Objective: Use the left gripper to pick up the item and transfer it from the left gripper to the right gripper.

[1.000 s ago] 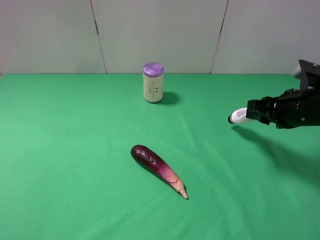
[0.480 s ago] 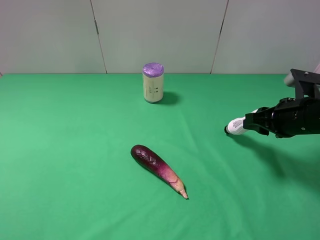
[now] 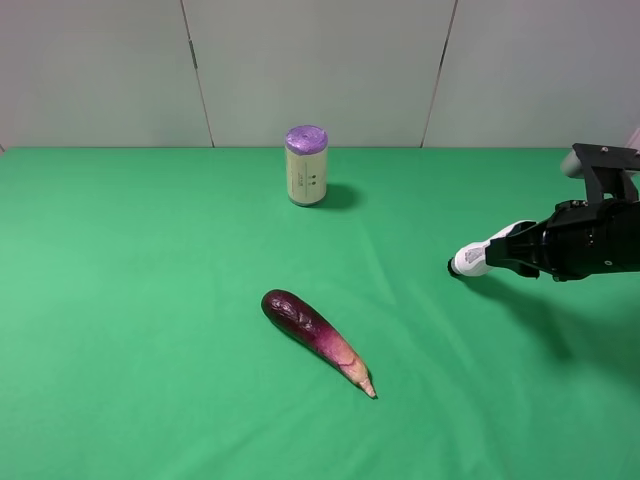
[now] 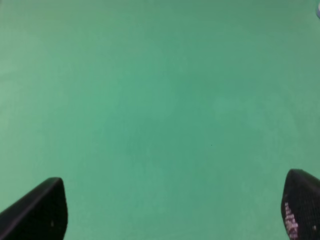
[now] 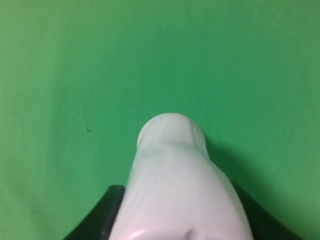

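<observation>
The item, a slim white bottle (image 3: 472, 259), is held in my right gripper (image 3: 505, 251) at the right side of the green table. It slants down and points left, with its small dark tip low over the cloth. I cannot tell if the tip touches the cloth. In the right wrist view the white bottle (image 5: 175, 170) fills the middle between two dark fingers (image 5: 107, 212). My left gripper (image 4: 170, 210) is out of the exterior high view. In the left wrist view its black fingertips (image 4: 40, 212) stand wide apart over bare green cloth, holding nothing.
A cream can with a purple lid (image 3: 306, 165) stands upright at the back centre. A purple eggplant (image 3: 315, 338) lies in the middle of the green cloth (image 3: 130, 300), pointing to the front right. A grey panelled wall is behind.
My right gripper has moved down and slightly left with the bottle, so the bottle's tip is now lower and closer to the cloth. The can and eggplant have not moved.
</observation>
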Controlling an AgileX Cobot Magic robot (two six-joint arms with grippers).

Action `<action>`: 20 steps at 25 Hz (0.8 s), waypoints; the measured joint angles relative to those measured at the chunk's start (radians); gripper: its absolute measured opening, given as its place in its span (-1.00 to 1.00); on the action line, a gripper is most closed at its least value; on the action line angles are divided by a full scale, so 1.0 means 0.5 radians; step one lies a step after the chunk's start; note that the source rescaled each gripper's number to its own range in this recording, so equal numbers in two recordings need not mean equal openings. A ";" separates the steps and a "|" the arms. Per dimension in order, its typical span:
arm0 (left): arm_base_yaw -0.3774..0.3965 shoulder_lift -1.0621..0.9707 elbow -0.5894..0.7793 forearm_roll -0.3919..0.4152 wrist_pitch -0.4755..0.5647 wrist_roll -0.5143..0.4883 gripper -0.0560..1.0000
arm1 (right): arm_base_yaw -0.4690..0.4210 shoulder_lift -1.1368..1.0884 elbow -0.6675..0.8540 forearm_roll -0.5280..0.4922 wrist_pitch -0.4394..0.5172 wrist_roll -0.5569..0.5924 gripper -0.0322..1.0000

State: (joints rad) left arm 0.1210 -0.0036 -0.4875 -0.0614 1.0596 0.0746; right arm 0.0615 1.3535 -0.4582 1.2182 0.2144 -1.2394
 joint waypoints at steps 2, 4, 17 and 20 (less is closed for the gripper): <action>0.000 0.000 0.000 0.000 0.000 0.000 0.51 | 0.000 0.000 0.000 -0.012 0.000 0.000 -0.89; 0.000 0.000 0.000 0.000 0.000 0.000 0.51 | 0.000 0.000 0.000 -0.024 0.002 0.000 -0.89; 0.000 0.000 0.000 0.000 -0.007 0.000 0.50 | 0.000 0.000 0.000 -0.046 -0.062 0.152 0.97; 0.000 0.000 0.000 0.000 -0.007 0.000 0.50 | 0.000 0.000 0.000 -0.046 -0.062 0.154 0.99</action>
State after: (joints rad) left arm 0.1210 -0.0036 -0.4875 -0.0614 1.0563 0.0746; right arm 0.0615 1.3535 -0.4582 1.1955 0.1835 -1.1625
